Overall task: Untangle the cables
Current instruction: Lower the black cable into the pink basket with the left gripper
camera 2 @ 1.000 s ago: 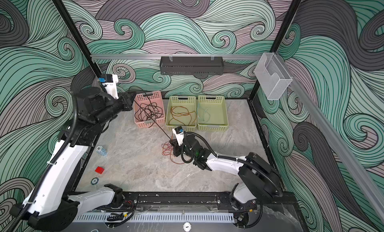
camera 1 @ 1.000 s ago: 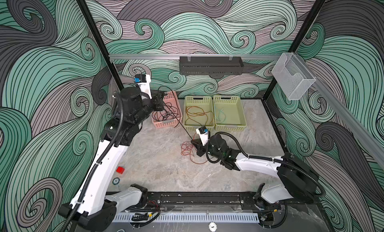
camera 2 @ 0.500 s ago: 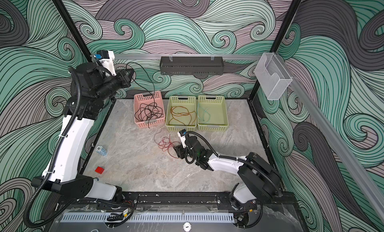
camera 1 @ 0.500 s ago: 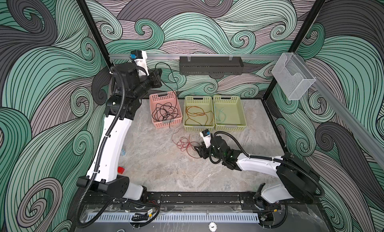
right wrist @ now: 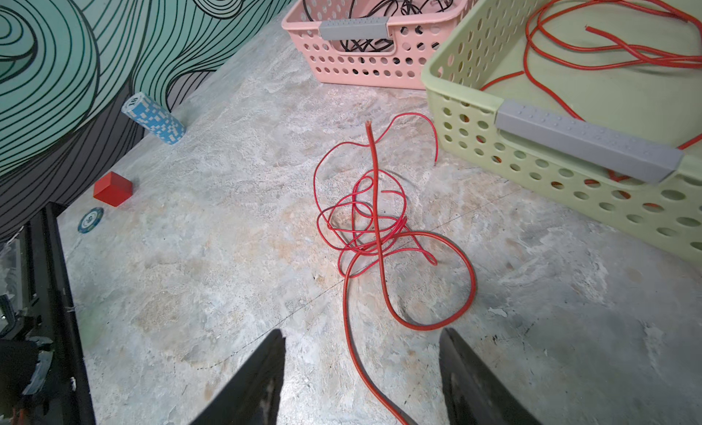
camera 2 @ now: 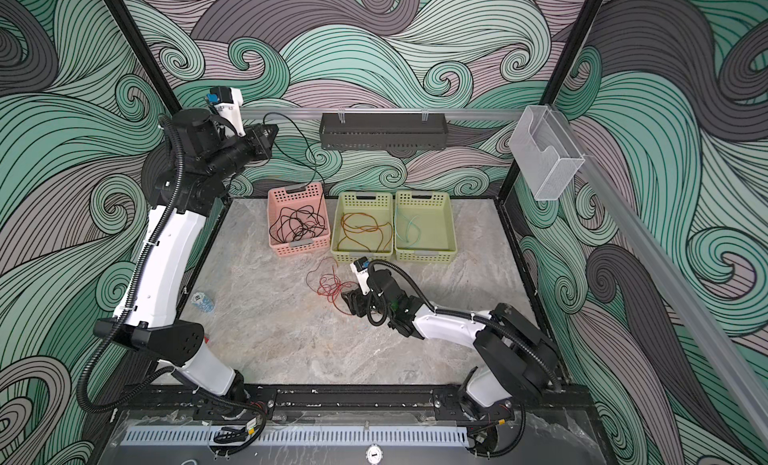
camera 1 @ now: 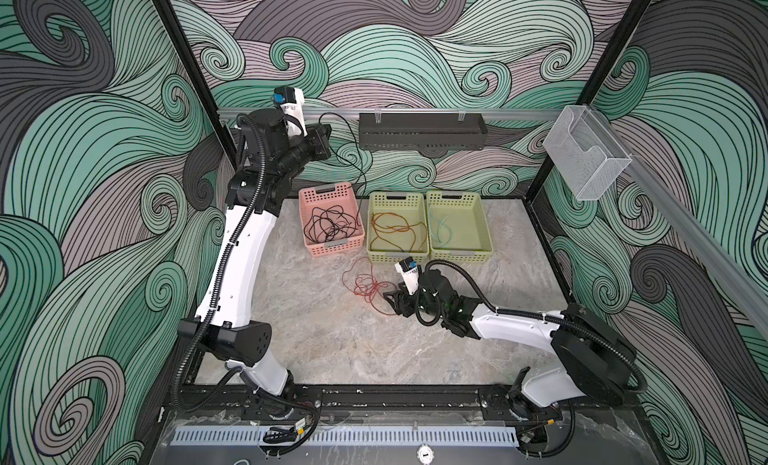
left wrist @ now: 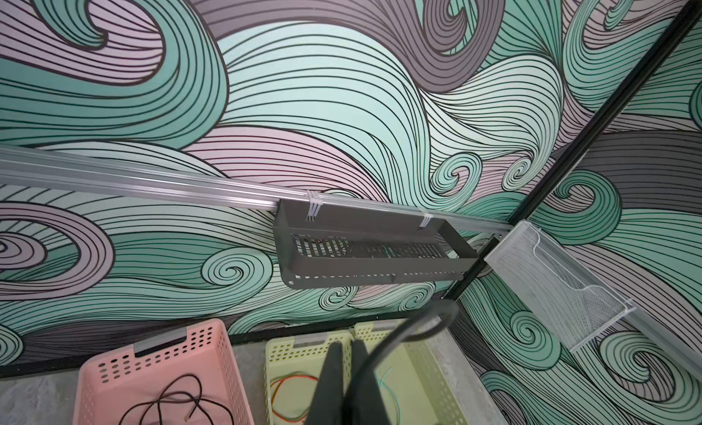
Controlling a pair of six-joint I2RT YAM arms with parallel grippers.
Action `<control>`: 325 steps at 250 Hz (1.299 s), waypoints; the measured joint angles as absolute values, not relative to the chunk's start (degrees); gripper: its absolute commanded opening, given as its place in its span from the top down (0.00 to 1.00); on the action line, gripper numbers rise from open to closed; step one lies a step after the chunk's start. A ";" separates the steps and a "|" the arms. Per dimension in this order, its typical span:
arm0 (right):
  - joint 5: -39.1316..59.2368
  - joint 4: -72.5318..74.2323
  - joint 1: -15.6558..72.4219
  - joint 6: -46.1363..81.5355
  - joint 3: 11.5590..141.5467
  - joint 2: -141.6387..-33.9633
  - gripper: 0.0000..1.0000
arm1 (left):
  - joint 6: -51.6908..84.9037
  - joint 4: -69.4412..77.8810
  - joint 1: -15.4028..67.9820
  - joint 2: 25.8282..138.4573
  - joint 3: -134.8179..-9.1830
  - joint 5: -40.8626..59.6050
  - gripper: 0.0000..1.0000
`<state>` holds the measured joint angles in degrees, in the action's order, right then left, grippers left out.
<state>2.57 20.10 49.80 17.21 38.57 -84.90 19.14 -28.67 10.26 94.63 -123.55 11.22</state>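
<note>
**A:** What has the right gripper (right wrist: pixel 362 333) got?

**B:** Nothing. Its jaws stand spread, low over the table, and one strand of the red cable (right wrist: pixel 374 214) runs between them. The knot lies just ahead of the fingertips, on the bare table.

**A:** So where should it bite?

**B:** On that single strand under the jaws, I'd say, not the knot. Then draw back slowly, so the loops slide open rather than cinch.

**A:** And beyond the knot?

**B:** Further ahead sits the pink basket (camera 1: pixel 320 251), with the black cable (camera 1: pixel 328 228) heaped inside. One end rises to the left gripper (left wrist: pixel 346 346), which is pressed together on it, high above the basket near the back wall.

**A:** Any advice there?

**B:** Come down over the basket before letting go, so the tail drops in rather than over the rim.
</note>
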 measured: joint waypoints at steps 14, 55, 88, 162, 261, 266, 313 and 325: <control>2.63 18.92 49.80 17.19 38.52 -83.74 0.35 | 19.14 -28.10 9.04 95.48 -123.72 11.16 1.00; 2.63 16.36 49.80 17.17 37.60 -77.49 0.35 | 19.16 -26.20 6.35 99.50 -123.76 11.18 1.00; 2.44 14.96 49.80 17.17 36.12 -72.14 0.34 | 19.09 -24.80 5.37 103.96 -123.52 11.25 1.00; 2.35 8.43 49.80 16.34 35.86 -68.53 0.34 | 19.09 -24.49 4.27 111.77 -119.11 11.25 1.00; 1.48 1.67 49.80 16.32 36.56 -65.87 0.34 | 18.55 -29.98 3.11 116.27 -112.66 12.34 0.29; 1.43 1.34 49.80 16.32 36.56 -65.45 0.34 | 18.46 -30.04 3.11 116.25 -112.66 12.43 0.29; 0.19 -2.13 49.80 16.23 37.08 -61.28 0.34 | 18.94 -31.77 3.11 112.46 -110.65 11.94 0.32; -0.23 -3.29 49.80 16.14 37.43 -60.60 0.35 | 19.64 -31.73 3.14 109.21 -107.81 12.14 0.35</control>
